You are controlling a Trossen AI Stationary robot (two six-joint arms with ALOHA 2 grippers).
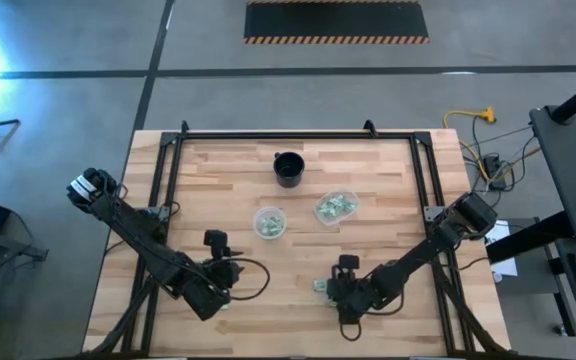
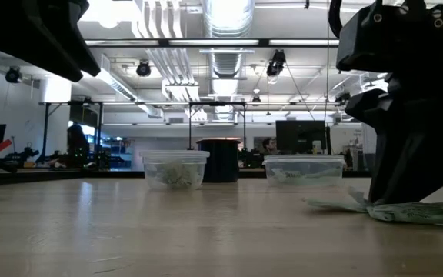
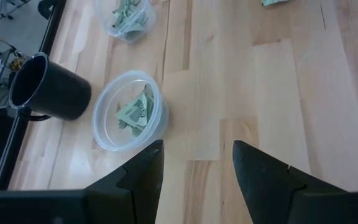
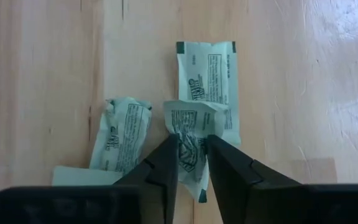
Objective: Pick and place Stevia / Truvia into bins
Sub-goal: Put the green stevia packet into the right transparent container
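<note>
One crumpled paper packet [image 4: 188,140] between right hand [image 4: 191,165] fingers.

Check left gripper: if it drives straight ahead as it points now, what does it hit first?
Probably the nearer clear cup holding packets, slightly off the left gripper axis; bare table lies dead ahead. Depth unclear, so it might pass beside it.

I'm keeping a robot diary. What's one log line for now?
right pincer: closing on crumpled green-and-white paper packet on wooden table | left pincer: open, empty, waiting
</note>
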